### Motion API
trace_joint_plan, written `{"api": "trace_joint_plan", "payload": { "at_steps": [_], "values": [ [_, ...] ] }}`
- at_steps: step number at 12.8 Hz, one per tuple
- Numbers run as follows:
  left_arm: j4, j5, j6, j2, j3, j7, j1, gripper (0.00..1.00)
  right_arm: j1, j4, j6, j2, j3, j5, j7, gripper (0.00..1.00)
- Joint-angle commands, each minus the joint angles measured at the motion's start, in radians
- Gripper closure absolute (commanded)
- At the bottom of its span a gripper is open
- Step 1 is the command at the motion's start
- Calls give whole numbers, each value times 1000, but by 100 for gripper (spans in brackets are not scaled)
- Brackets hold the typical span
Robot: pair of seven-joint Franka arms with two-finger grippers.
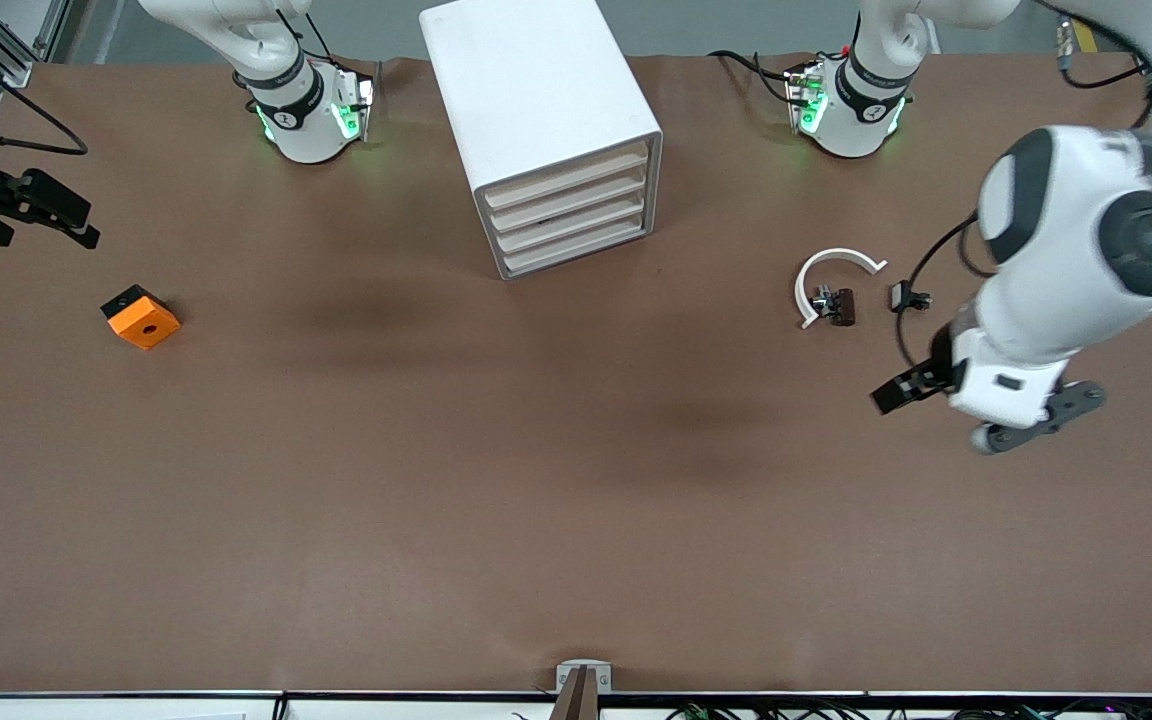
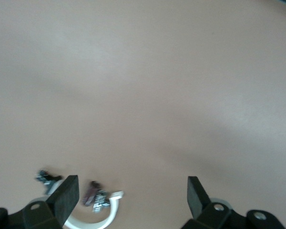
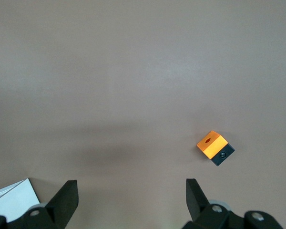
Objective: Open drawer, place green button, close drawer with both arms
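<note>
The white drawer cabinet [image 1: 546, 130] stands mid-table near the arm bases, with all its drawers [image 1: 571, 215] shut. A tiny dark blocky piece [image 1: 908, 297] lies toward the left arm's end and looks like the button; no green cap shows. It also shows in the left wrist view [image 2: 47, 177]. My left gripper [image 1: 898, 392] is open and empty over bare table beside it; the left wrist view [image 2: 131, 191] shows the jaws wide apart. My right gripper [image 1: 66, 218] is open and empty over the table's right-arm end [image 3: 131, 191], above the orange cube.
An orange cube with a black hole [image 1: 141, 318] [image 3: 214, 147] lies at the right arm's end. A white C-shaped ring [image 1: 831, 275] [image 2: 97, 217] with a small brown and metal part [image 1: 836, 305] [image 2: 95, 194] lies next to the button. A cabinet corner [image 3: 12, 198] shows in the right wrist view.
</note>
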Motion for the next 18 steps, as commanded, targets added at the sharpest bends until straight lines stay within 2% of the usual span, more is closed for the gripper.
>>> {"api": "trace_joint_plan", "payload": {
  "at_steps": [1,3,6,8,11,13,16,18],
  "values": [
    [-11,22,-52,-68,-8,102,43,0,-12,13,-5,0,9,-2,-11,0],
    [-2,24,-78,-99,-2,145,65,0,-12,14,-3,0,9,-2,-10,0],
    [102,41,-205,-97,-5,162,103,0,-12,14,-3,0,9,-2,-10,0],
    [110,41,-262,-110,-7,195,118,0,-12,14,-3,0,9,-2,-11,0],
    [129,45,-272,-142,-4,313,160,0,-12,14,-3,0,9,-2,-10,0],
    [133,116,-320,-143,-20,320,149,0,-12,14,-3,0,9,-2,-11,0],
    [147,114,-336,-145,-51,401,146,0,-12,14,-3,0,9,-2,-11,0],
    [146,111,-334,-186,-50,400,147,0,-12,14,-3,0,9,-2,-10,0]
  ]
}}
